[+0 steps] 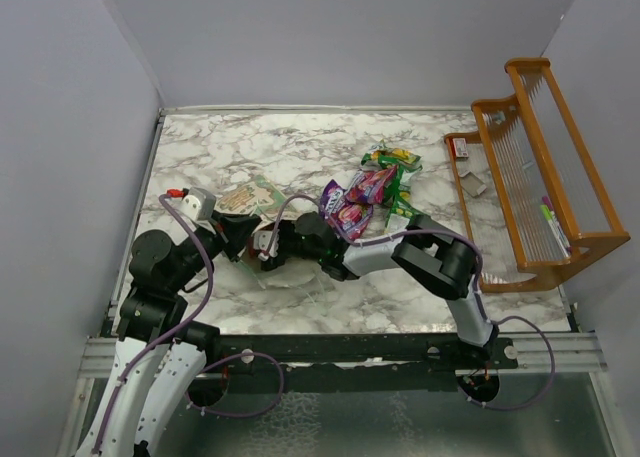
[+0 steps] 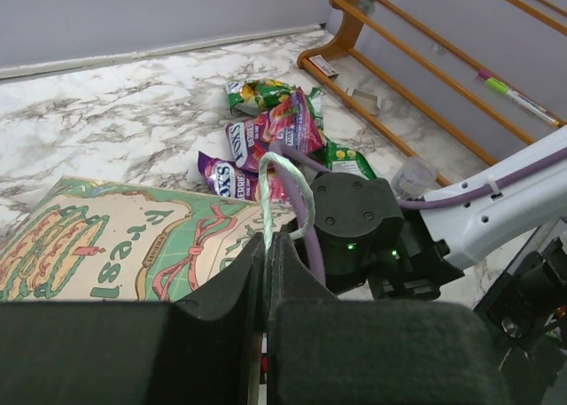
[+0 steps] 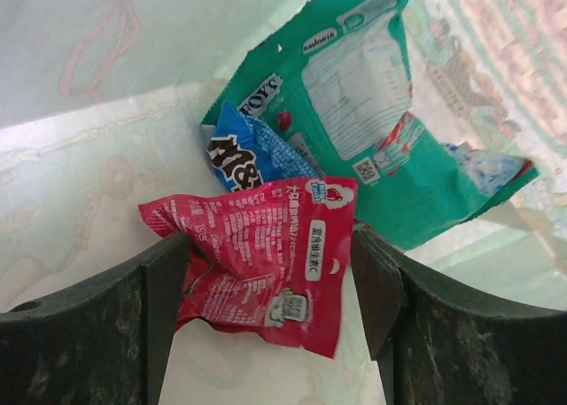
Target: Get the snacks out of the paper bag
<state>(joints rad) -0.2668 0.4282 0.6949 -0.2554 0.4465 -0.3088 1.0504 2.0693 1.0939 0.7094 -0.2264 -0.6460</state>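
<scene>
The pale-green paper bag lies on its side at the table's left; its printed side shows in the left wrist view. My left gripper is shut on the bag's string handle. My right gripper is inside the bag, open, with a finger on each side of a red-pink packet. A blue packet and a green packet lie behind it against the cream wall. Several purple, pink and green packets lie piled on the table outside the bag, and also show in the left wrist view.
An orange wooden rack stands along the right wall and holds pens. A small translucent cup sits by the right arm. Grey walls enclose the marble table.
</scene>
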